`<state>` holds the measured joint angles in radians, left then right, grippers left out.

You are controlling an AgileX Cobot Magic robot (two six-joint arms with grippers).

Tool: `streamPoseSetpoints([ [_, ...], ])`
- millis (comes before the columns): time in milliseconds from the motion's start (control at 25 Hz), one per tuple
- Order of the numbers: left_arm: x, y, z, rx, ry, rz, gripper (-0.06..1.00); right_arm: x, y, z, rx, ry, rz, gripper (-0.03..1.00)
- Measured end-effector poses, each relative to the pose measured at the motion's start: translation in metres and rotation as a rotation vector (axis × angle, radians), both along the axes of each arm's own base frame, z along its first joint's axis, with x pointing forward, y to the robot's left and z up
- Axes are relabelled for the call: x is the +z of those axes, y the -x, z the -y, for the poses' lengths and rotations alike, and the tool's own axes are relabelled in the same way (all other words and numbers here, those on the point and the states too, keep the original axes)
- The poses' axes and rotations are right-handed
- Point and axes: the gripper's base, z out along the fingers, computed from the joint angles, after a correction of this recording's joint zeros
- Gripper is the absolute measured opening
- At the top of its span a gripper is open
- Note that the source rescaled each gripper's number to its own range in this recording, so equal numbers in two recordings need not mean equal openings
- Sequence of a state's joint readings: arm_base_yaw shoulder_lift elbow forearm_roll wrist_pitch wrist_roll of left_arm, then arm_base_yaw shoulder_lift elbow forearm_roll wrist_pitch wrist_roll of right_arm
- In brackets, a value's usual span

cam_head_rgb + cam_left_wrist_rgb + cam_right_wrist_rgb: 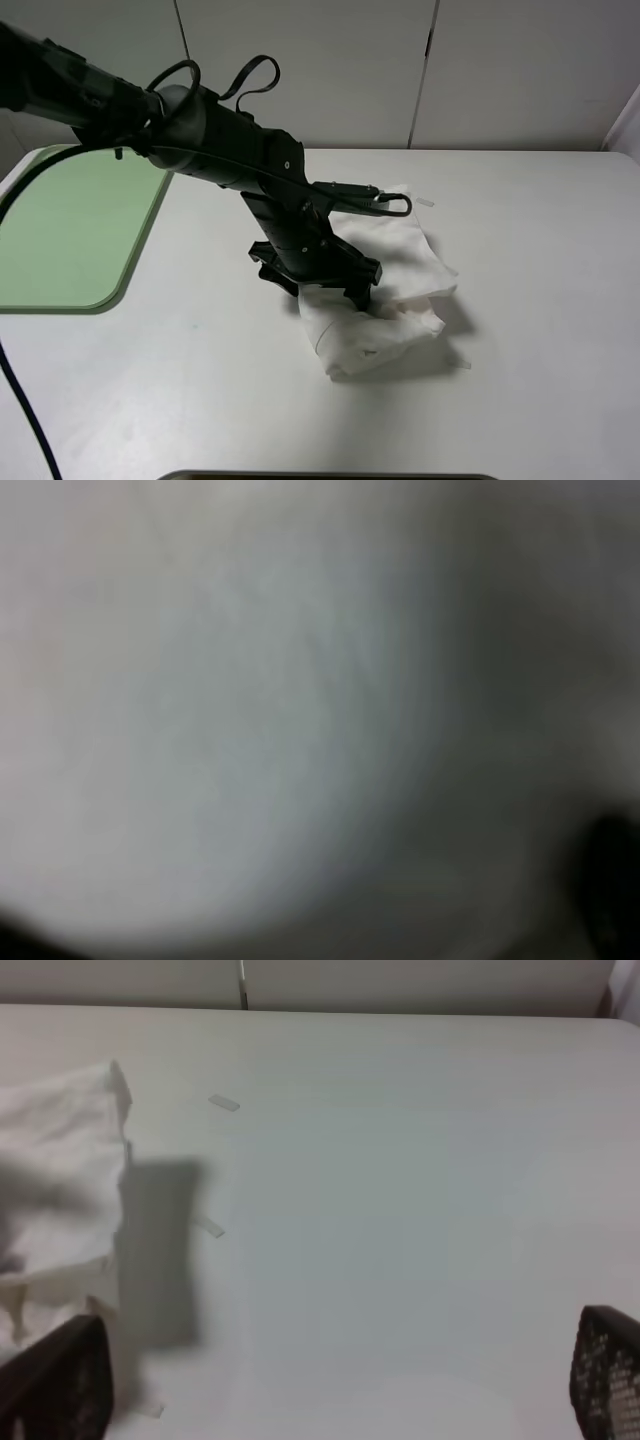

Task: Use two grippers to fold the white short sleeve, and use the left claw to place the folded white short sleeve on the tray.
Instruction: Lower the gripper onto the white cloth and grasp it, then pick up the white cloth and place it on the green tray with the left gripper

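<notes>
my left claw (330, 285) sits down on the folded white short sleeve (400, 300), grip state unclear; pickup step, next i carry it to the tray (70, 235) left of shirt.

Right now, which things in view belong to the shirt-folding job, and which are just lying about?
Part of the job:
white T-shirt
green tray
left gripper, down on the shirt
right gripper, open over bare table

Just lying about:
small tape strips on the table

No legible text, labels or numbers in any view. White short sleeve (385, 290) shows plain cloth only; left wrist view too blurred to read anything.
</notes>
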<state>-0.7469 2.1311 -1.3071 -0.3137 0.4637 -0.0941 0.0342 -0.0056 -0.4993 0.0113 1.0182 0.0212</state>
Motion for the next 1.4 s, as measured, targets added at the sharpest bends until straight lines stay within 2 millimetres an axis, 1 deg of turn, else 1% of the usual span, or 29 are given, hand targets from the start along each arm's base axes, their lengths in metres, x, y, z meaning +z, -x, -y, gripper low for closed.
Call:
streamPoseSetpoints([
  [40,-0.004,0.0,0.001,0.002,0.0,0.0,0.88,0.0,0.0,0.0,0.0,0.0,0.0,1.0],
  [120,-0.007,0.001,0.002,0.005,-0.001,-0.003,0.83,0.0,0.0,0.0,0.0,0.0,0.0,1.0],
  [200,-0.008,0.001,0.003,0.006,0.003,0.001,0.71,0.0,0.0,0.0,0.0,0.0,0.0,1.0],
  [240,-0.008,0.001,0.003,0.006,0.003,0.001,0.71,0.0,0.0,0.0,0.0,0.0,0.0,1.0],
  [280,-0.008,0.001,0.003,0.006,0.004,0.002,0.66,0.0,0.0,0.0,0.0,0.0,0.0,1.0],
  [360,-0.008,0.001,0.003,0.006,0.004,0.002,0.61,0.0,0.0,0.0,0.0,0.0,0.0,1.0],
  [520,-0.008,-0.001,0.001,0.007,0.001,0.006,0.56,0.0,0.0,0.0,0.0,0.0,0.0,1.0],
  [600,-0.008,-0.004,-0.002,0.01,-0.005,0.01,0.5,0.0,0.0,0.0,0.0,0.0,0.0,1.0],
  [680,-0.008,-0.005,-0.003,0.011,-0.005,0.011,0.48,0.0,0.0,0.0,0.0,0.0,0.0,1.0],
  [720,-0.008,-0.008,-0.007,0.017,-0.01,0.016,0.42,0.0,0.0,0.0,0.0,0.0,0.0,1.0],
  [760,-0.007,-0.014,-0.013,0.021,-0.02,0.025,0.32,0.0,0.0,0.0,0.0,0.0,0.0,1.0],
  [800,-0.007,-0.018,-0.018,0.024,-0.028,0.031,0.28,0.0,0.0,0.0,0.0,0.0,0.0,1.0],
  [840,-0.007,-0.022,-0.023,0.03,-0.035,0.035,0.26,0.0,0.0,0.0,0.0,0.0,0.0,1.0],
  [960,-0.006,-0.032,-0.037,0.045,-0.057,0.04,0.24,0.0,0.0,0.0,0.0,0.0,0.0,1.0],
  [1160,-0.001,-0.047,-0.066,0.073,-0.105,0.025,0.24,0.0,0.0,0.0,0.0,0.0,0.0,1.0],
  [1280,0.013,-0.056,-0.087,0.078,-0.137,0.052,0.23,0.0,0.0,0.0,0.0,0.0,0.0,1.0],
  [1400,0.031,-0.065,-0.108,0.069,-0.164,0.103,0.23,0.0,0.0,0.0,0.0,0.0,0.0,1.0],
])
